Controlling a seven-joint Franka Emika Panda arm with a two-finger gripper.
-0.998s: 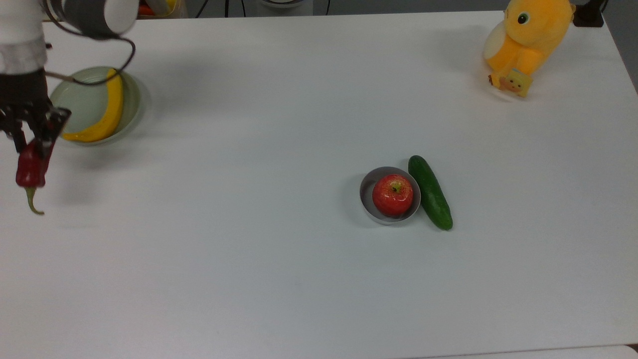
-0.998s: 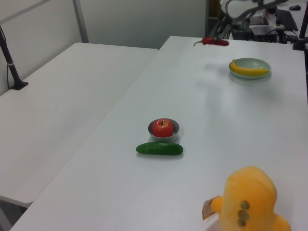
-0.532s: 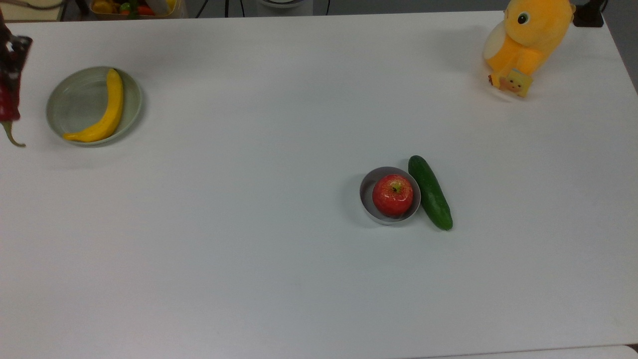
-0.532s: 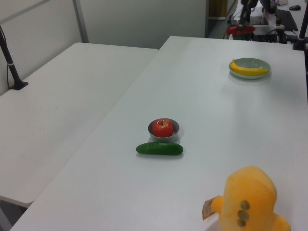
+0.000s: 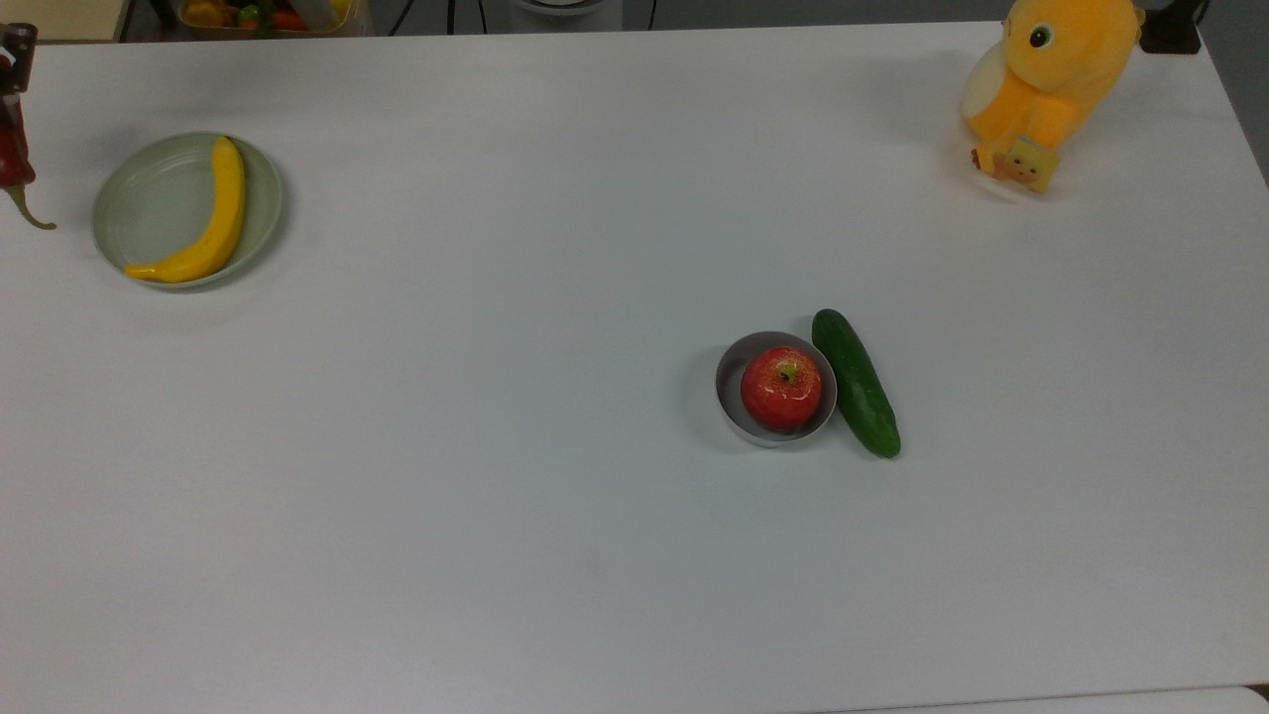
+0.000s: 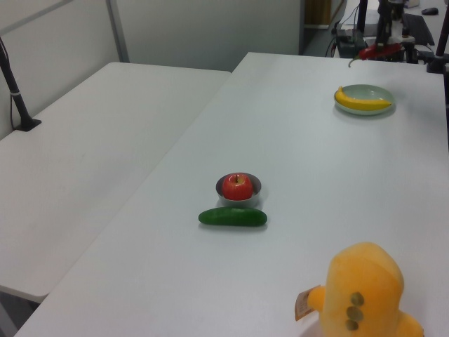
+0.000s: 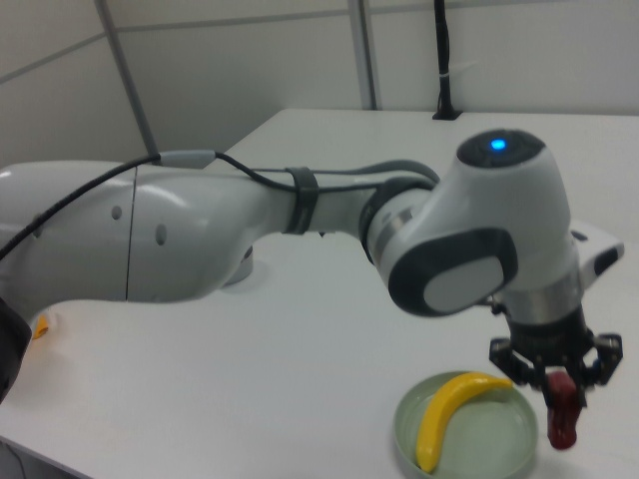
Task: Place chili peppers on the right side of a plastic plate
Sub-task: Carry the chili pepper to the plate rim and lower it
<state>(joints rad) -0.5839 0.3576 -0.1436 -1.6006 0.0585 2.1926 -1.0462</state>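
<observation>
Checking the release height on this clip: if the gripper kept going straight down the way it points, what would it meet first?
The gripper points down, jaws shut on the chili pepper. The chili hangs by the plastic plate, near its rim on the right view's right. Likely bare table first, but depth is unclear; it could clip the rim.

Obstacles on the table (image 5: 555, 555), as we log them:
- plastic plate (image 5: 149, 203) with banana (image 5: 203, 223), near the top view's left edge;
- small bowl (image 5: 734, 382) with apple (image 5: 781, 387), cucumber (image 5: 856, 383) touching its rim, mid-table;
- plush toy (image 5: 1051, 79) at the top view's upper right corner.

We find open surface between these groups and along the whole near edge.
</observation>
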